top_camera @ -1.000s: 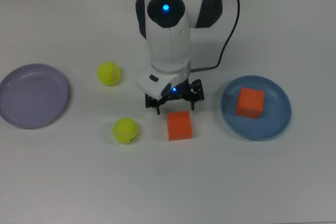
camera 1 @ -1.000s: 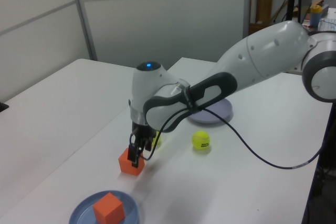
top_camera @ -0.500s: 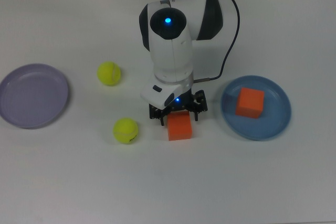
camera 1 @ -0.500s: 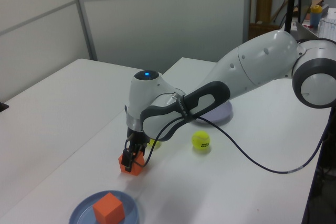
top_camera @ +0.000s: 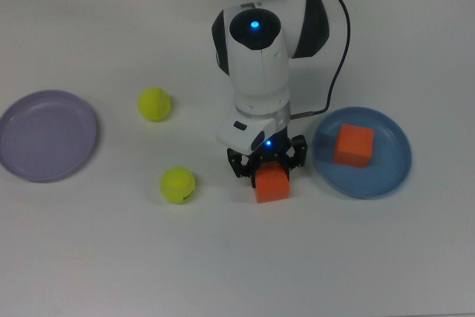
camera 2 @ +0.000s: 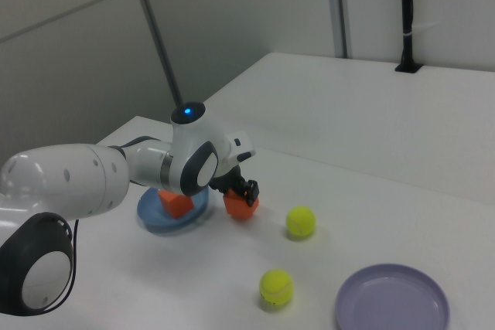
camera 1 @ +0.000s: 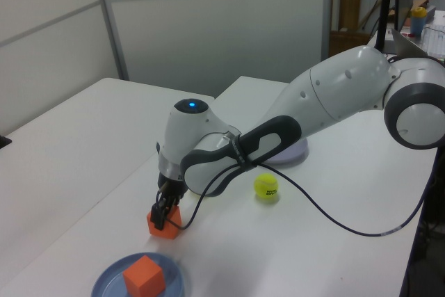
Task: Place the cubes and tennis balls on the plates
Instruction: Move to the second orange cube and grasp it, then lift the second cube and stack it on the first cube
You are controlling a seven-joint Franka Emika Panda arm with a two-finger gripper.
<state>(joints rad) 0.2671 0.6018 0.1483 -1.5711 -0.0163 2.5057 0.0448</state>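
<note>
One orange cube already sits on the blue plate, at the top view's right. That part of the job looks done.

Just beside that plate, on the white table, is the second cube. The gripper is down on it, with one black finger on each side. It seems to be closed on the cube, holding it. In the left view the cube looks like it rests on the table or is just barely off it; it is hard to tell which. It is not on a plate yet, so this step is in the middle.

A bit farther to the top view's left is one tennis ball, lying on the table by itself. The other tennis ball is a little past it, also alone on the table. Nothing touches them.

Farthest away, at the top view's left edge, is the lavender plate. Nothing is on it.

So one of four things is put away. The held cube needs to go on a plate, most likely the close blue one. Then both balls need to be picked up and put on a plate too, maybe the lavender one. The job looks less than half done.
</note>
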